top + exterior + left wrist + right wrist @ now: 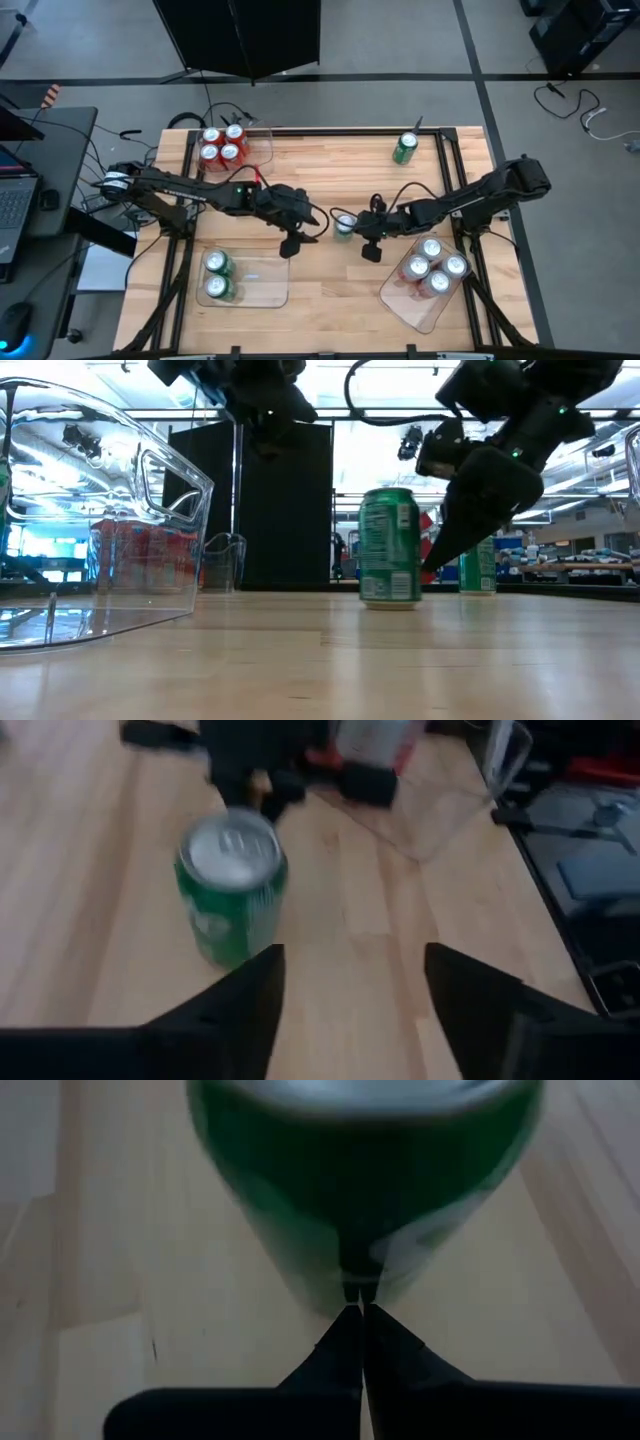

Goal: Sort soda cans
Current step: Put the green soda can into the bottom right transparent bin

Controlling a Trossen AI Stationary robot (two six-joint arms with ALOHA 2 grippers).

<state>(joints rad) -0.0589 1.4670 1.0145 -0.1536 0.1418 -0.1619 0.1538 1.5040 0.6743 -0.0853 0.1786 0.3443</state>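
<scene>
Green can upright between left gripper, right gripper.

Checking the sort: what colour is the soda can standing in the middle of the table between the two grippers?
Green, with a silver top; the left wrist view shows it best.

A green can with white markings and silver top stands on pale wooden table

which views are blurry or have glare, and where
Left wrist view: the green can is motion-smeared, and the clutter beyond it is soft. Right wrist view: the same can fills the frame, out of focus. Low view: the bright room backlights it, leaving both arms dark, with glare on the clear tray. High view: evenly lit.
</scene>
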